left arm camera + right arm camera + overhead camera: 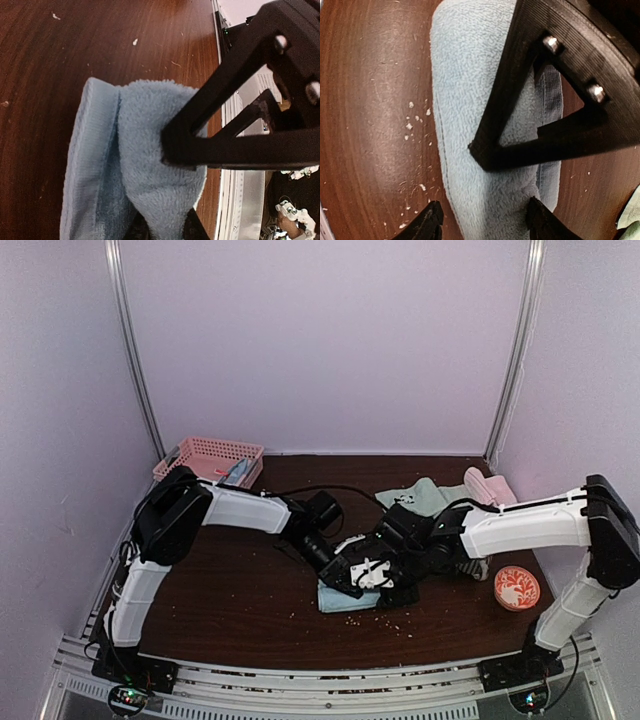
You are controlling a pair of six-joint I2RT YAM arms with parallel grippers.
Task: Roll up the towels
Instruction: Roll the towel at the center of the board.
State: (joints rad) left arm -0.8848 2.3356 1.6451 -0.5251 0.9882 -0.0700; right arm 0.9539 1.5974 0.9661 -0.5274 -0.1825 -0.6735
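A light blue towel (345,597), partly folded over itself, lies at the middle of the table under both grippers. My left gripper (166,229) is shut on a pinched fold of this towel (140,165); in the top view the left gripper (336,566) sits right beside the right gripper. My right gripper (486,224) is open, its fingers astride the towel (470,100), the left finger apart from the towel's edge; it also shows in the top view (374,576). A sage green towel (420,498) and a pink towel (490,486) lie at the back right. The spotted blue towel is not clearly seen.
A pink basket (205,455) stands at the back left with something light blue (237,472) in it. A red and white bowl (517,587) sits at the right, near the right arm. Crumbs dot the dark wooden table (250,610).
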